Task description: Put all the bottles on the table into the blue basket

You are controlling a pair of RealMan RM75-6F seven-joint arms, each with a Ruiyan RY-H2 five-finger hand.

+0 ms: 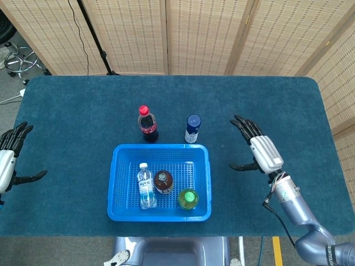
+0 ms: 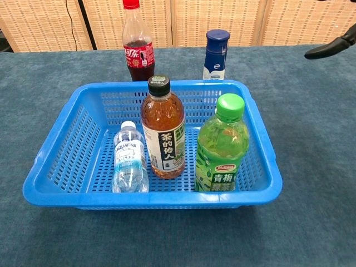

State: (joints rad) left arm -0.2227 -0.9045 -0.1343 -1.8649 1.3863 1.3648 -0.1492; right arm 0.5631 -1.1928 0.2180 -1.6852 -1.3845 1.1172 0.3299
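Observation:
The blue basket (image 1: 118, 183) (image 2: 61, 150) holds three bottles. A green tea bottle (image 1: 188, 198) (image 2: 221, 146) stands upright at its right, a brown tea bottle (image 1: 162, 181) (image 2: 162, 131) stands in the middle, and a small clear water bottle (image 1: 145, 184) (image 2: 129, 160) is at the left. Behind the basket on the table stand a red-capped cola bottle (image 1: 147, 123) (image 2: 137, 42) and a blue-capped white bottle (image 1: 192, 128) (image 2: 215, 48). My right hand (image 1: 259, 148) is open, fingers spread, well right of the basket; only a fingertip (image 2: 328, 49) shows in the chest view. My left hand (image 1: 10, 152) is open at the table's left edge.
The dark blue table cloth (image 1: 266, 100) spreads wide around the basket. Wicker screens (image 1: 194, 33) stand behind the table. A stool (image 1: 19, 58) and a stand's pole (image 1: 94, 36) are on the floor at the back left.

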